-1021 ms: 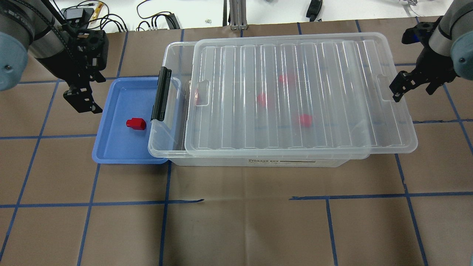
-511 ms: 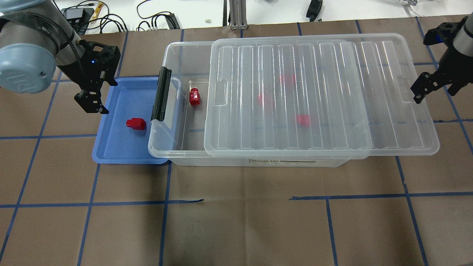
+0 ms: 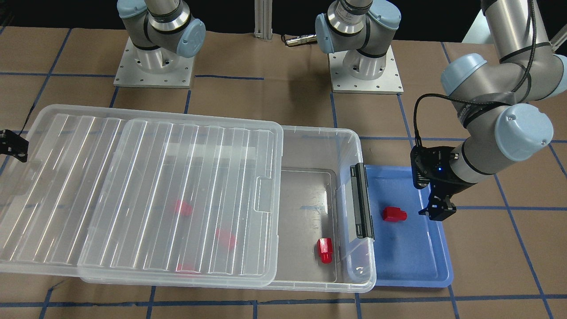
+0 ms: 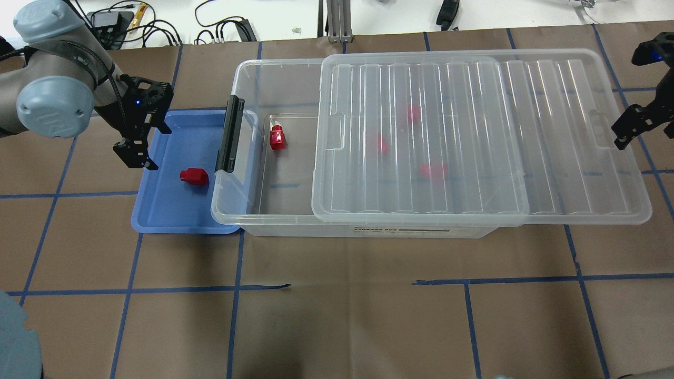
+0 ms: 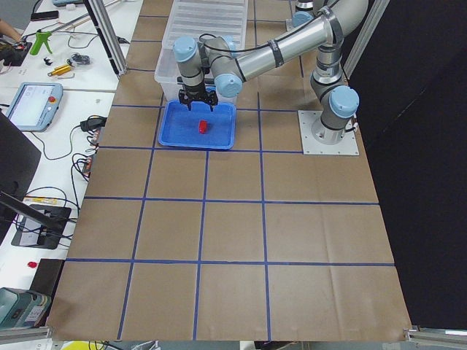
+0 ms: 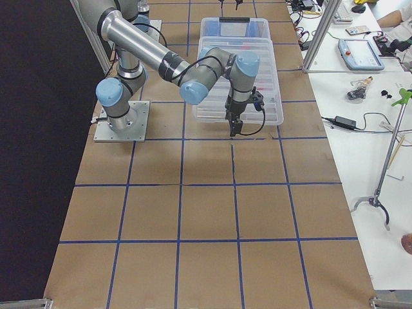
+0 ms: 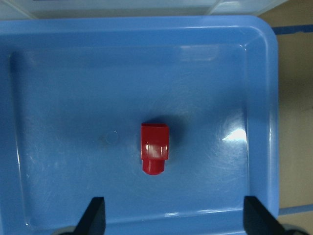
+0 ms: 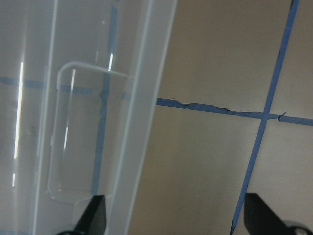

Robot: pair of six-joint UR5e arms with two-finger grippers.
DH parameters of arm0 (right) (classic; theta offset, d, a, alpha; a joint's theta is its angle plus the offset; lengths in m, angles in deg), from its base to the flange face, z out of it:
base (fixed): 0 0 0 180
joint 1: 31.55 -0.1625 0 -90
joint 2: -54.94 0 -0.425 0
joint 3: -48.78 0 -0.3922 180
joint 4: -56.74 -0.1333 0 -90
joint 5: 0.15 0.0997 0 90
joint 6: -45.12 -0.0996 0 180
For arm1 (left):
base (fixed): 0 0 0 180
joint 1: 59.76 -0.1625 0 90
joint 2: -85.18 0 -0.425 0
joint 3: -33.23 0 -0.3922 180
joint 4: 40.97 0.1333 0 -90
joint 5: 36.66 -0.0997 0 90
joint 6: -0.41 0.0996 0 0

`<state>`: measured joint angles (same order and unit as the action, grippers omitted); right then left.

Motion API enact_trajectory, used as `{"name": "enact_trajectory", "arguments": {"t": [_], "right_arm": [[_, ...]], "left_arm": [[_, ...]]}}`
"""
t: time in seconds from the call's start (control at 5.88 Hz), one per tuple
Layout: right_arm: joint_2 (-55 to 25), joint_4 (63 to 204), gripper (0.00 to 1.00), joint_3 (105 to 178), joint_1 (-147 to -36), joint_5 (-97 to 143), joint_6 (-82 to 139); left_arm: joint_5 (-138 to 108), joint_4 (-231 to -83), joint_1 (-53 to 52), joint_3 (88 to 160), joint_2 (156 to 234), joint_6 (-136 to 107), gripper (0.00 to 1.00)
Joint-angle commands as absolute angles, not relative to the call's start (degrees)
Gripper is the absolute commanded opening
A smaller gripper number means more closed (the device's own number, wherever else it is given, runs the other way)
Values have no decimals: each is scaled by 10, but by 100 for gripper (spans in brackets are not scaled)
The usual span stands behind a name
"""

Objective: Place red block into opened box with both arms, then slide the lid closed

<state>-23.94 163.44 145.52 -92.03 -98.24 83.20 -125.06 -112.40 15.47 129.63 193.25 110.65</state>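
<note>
A red block (image 4: 194, 177) (image 3: 394, 214) (image 7: 155, 154) lies in the blue tray (image 4: 158, 210). My left gripper (image 4: 137, 155) (image 7: 173, 218) hangs open over the tray's outer edge, the block just ahead of its fingers. The clear box (image 4: 274, 62) (image 3: 319, 129) is uncovered at its latch end, where another red block (image 4: 277, 138) (image 3: 325, 250) lies. Three more show blurred under the lid (image 4: 553, 137) (image 3: 66, 186), which overhangs the far end. My right gripper (image 4: 624, 129) (image 8: 173, 218) is open at the lid's overhanging end, one finger by its tab.
The black latch (image 4: 230, 134) stands upright between box and tray. Brown paper with blue tape lines covers the table. Cables and gear lie past the far edge. The arm bases (image 3: 153, 66) stand behind the box.
The lid has slid to the right with my right gripper, uncovering the box's latch end and a red block in it. My left gripper has moved in over the blue tray's edge.
</note>
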Motion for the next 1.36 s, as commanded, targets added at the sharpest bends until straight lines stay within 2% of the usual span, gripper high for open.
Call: {"name": "enact_trajectory", "arguments": {"t": [0.0,0.34,0.51,0.68,0.85,1.02,1.19], "right_arm": [[-240,1634,100,1451,-898,-984,842],[-248,1632,100,1448,-892,-986,841],[-271,1617,100,1431,-897,-982,813],[-304,1534,100,1393,-930,-973,736],[-315,1477,100,1356,-1000,-972,650],[-316,1440,100,1327,-1081,-969,539],[-317,1426,100,1312,-1151,-928,452]], "left_arm": [[-1247,-1111,157,1299,1969,1122,98],[-1247,-1071,164,1303,1995,1133,98],[-1249,-1025,166,1335,2000,1132,98],[-1250,-949,164,1369,2009,1131,98],[-1248,-944,166,1377,2017,1127,98],[-1246,-943,166,1377,2017,1132,71],[-1247,-939,167,1376,2020,1131,23]]}}
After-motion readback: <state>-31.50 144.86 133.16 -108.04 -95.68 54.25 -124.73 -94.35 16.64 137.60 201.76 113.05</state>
